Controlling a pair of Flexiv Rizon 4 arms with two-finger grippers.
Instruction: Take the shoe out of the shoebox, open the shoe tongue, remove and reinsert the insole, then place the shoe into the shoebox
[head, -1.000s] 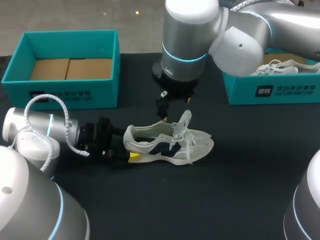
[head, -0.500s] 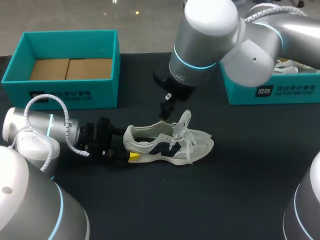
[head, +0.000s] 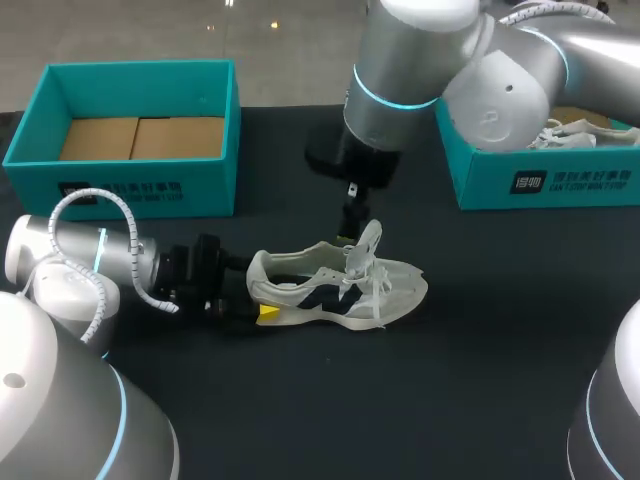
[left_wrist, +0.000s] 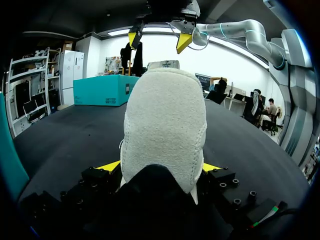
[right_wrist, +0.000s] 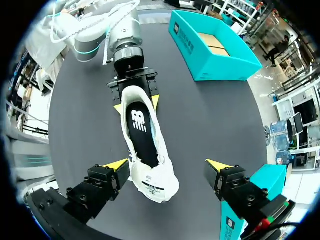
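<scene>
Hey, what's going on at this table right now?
The shoe stands on the table, outside the boxes. The left arm holds it by the heel, jaws shut on it. The right arm hangs above the raised tongue, jaws open. The insole lies inside the shoe. The left box holds no shoe; the right box holds another shoe.

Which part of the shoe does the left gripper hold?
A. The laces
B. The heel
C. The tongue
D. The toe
B: in the left wrist view the left gripper has one yellow fingertip on each side of the shoe at its heel, and the toe points away from it.
</scene>
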